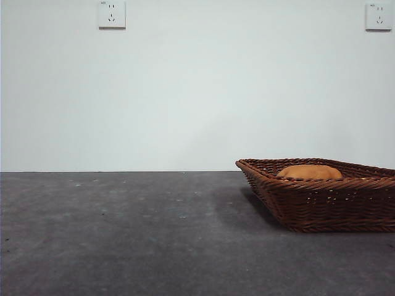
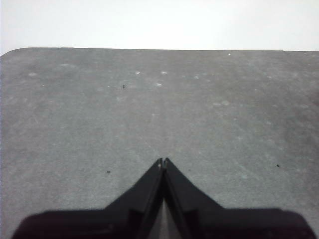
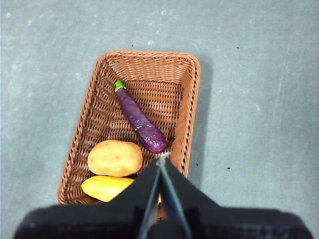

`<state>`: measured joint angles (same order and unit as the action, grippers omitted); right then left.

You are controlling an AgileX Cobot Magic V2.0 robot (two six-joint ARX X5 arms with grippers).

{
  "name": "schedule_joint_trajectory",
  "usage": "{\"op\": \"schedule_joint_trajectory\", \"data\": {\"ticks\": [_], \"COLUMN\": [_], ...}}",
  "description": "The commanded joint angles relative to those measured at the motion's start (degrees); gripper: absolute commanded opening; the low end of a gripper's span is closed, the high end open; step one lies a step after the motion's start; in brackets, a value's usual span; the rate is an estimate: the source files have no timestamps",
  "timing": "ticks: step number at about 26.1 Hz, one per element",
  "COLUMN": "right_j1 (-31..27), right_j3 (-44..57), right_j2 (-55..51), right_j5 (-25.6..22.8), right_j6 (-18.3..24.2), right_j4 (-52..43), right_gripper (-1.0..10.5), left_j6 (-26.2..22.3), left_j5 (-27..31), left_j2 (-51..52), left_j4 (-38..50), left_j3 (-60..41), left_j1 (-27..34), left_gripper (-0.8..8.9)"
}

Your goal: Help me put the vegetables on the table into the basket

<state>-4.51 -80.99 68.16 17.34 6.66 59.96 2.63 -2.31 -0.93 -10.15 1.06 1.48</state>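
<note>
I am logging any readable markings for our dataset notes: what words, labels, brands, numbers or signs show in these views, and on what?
None can be read.
Left wall socket: a tiny mark at its top corner, too small to read.
Right wall socket: the same.
Basket, vegetables and table: no text.

Dark grey table with one wicker basket on it

The table (image 1: pixel 123 234) is a wide, flat, mottled grey surface with faint pale specks and a few tiny dark flecks; one rounded corner shows in the left wrist view. The only thing resting directly on it is the brown woven basket (image 1: pixel 321 206), standing toward the right side in the front view and casting a soft shadow on the tabletop beside it.
</note>
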Motion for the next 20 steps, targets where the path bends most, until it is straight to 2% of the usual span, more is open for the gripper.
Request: {"op": "schedule_joint_trajectory", "data": {"ticks": [1,4,6,7,11,16,20], "right_j1": [0.0,0.0,0.0,0.0,0.0,0.0,0.3], "right_j3": [0.0,0.0,0.0,0.0,3.1,21.9,39.5], "right_j2": [0.3,-0.4,-3.2,-5.4,-16.7,-33.3,-43.6], "right_j5": [-0.1,-0.7,-4.7,-5.5,-4.7,-5.0,-4.9], "right_j6": [-0.2,-0.2,2.0,1.6,-0.1,-2.6,-2.6], "right_j4": [-0.3,-0.3,-1.3,-1.7,-7.2,-23.1,-33.6], "right_gripper": [0.0,0.0,0.0,0.0,0.0,0.0,0.0], "left_j6": [0.3,0.3,0.3,0.3,0.3,0.3,0.3], "left_j5": [0.0,0.0,0.0,0.0,-0.1,0.0,0.0], "left_j2": [0.0,0.0,0.0,0.0,0.0,0.0,0.0], "left_j4": [0.7,0.7,0.7,0.7,0.7,0.7,0.7], "left_j3": [-0.6,-0.6,-0.6,-0.6,-0.6,-0.6,-0.6], "left_j1": [0.2,0.2,0.2,0.2,0.2,0.2,0.2], "left_gripper": [-0.04,-0.04,-0.04,-0.04,-0.04,-0.04,-0.04]}}
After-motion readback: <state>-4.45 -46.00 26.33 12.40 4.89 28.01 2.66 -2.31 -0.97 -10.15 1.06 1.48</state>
